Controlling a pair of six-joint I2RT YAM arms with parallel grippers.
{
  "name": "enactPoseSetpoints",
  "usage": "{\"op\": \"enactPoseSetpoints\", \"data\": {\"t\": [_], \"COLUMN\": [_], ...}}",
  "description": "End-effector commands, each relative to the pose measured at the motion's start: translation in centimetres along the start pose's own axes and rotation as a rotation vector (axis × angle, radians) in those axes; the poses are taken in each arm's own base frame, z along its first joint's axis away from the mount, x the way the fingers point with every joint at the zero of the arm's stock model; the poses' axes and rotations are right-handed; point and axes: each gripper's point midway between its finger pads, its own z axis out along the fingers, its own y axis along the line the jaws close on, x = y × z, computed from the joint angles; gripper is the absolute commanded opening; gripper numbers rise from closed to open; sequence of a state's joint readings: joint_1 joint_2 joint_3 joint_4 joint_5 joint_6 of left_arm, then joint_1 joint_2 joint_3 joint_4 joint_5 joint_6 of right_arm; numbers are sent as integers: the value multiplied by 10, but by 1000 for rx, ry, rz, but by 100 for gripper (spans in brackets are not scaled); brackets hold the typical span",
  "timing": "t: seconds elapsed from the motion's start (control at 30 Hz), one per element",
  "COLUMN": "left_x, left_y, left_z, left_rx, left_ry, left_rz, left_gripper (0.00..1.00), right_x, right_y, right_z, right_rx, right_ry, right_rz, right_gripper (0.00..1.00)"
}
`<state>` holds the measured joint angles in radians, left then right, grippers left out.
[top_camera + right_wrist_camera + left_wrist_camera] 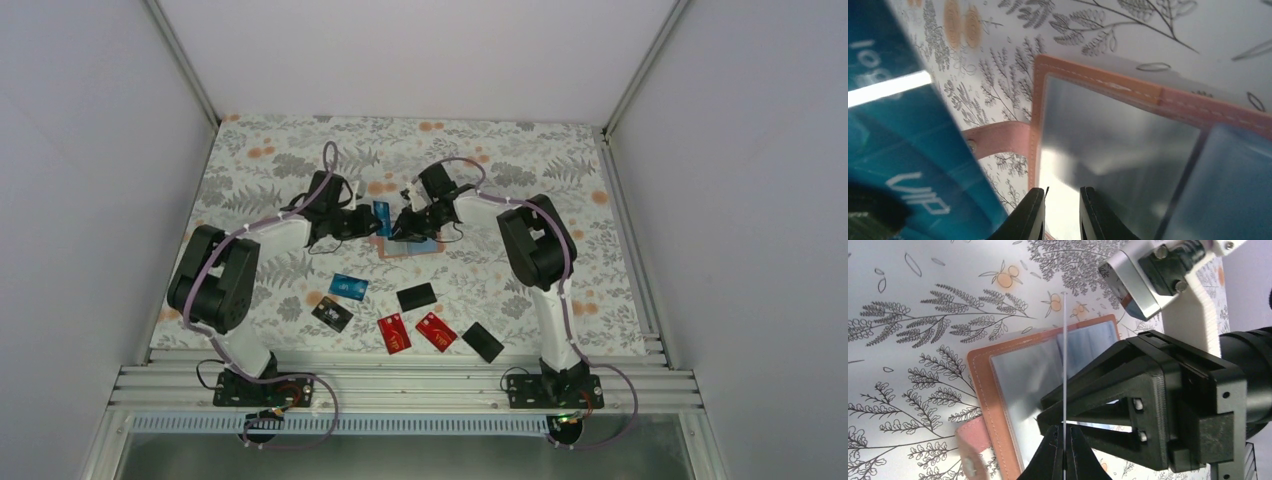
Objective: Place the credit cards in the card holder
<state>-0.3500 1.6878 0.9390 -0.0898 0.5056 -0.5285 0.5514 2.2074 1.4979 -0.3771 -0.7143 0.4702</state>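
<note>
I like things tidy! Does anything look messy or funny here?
Nothing is broken or spilled. Six loose cards lie askew on the near half of the table, and the left gripper pinches a blue card on its edge by the open card holder.

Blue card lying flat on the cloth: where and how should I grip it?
Likely from above, straddling the blue card across its short width and pinching the two long edges: it lies flat on the cloth, with bare cloth all around.
</note>
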Motion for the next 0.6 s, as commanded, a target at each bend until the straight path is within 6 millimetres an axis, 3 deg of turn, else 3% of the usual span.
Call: {"op": "enactPoseSetpoints", "data": {"t": [0.0,0.27,0.37,0.57], "left_x": [-18,-9,-10,-13], "left_y": [-11,4,-2,-15], "left_z": [8,24,28,40], "left_rx": [61,40,60,88], "left_ry": [-34,0,9,21], "left_rz": [-2,-20,-2,31], "left_gripper": [2,2,2,3], "right_x": [1,-4,-7,-9], "right_y": [7,17,23,13], "right_z": [-9,-29,-41,-68], "right_rx": [-13,-26,-46,-42], "right_ry": [-12,-39,-48,-83], "right_rz": [-9,-25,-30,-9], "right_gripper": [21,20,20,20]}}
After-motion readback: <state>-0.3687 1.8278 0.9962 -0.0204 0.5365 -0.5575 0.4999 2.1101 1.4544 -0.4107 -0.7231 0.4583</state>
